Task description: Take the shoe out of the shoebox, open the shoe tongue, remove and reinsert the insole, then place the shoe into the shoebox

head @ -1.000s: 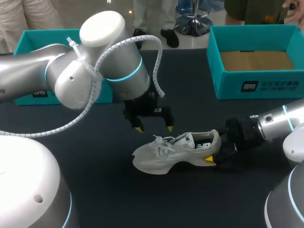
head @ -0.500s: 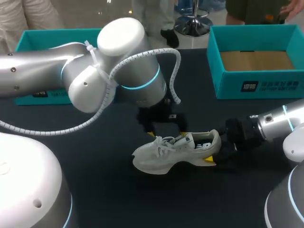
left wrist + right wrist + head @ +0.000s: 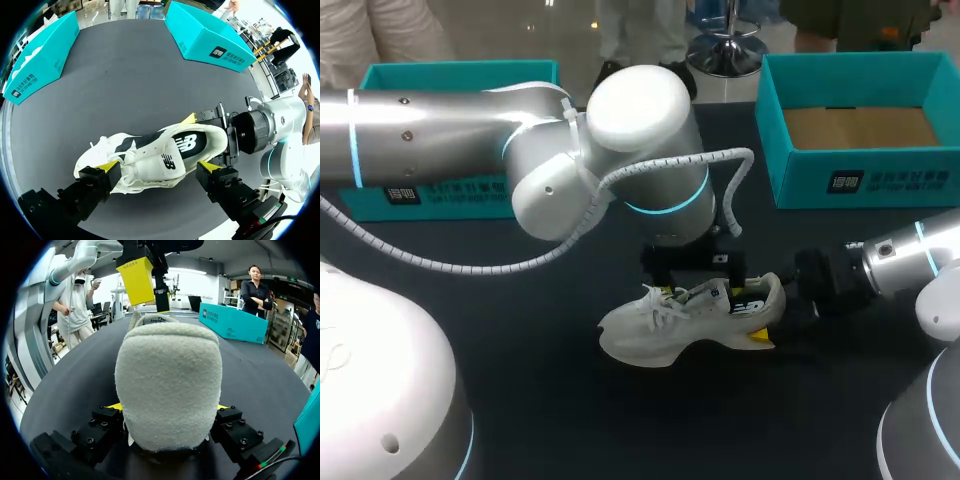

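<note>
Shoe (image 3: 660,325) mid-table. Heel end blocked: right gripper (image 3: 167,407) clamps it. Overhead access blocked by left arm (image 3: 640,150); left gripper (image 3: 156,165) straddles tongue, fingers spread. Table (image 3: 620,420) bare in front & at toe side. Shoebox (image 3: 860,180) rear right, top unobstructed.

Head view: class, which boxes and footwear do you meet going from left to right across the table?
Teal box → white shoe → open teal shoebox
</note>
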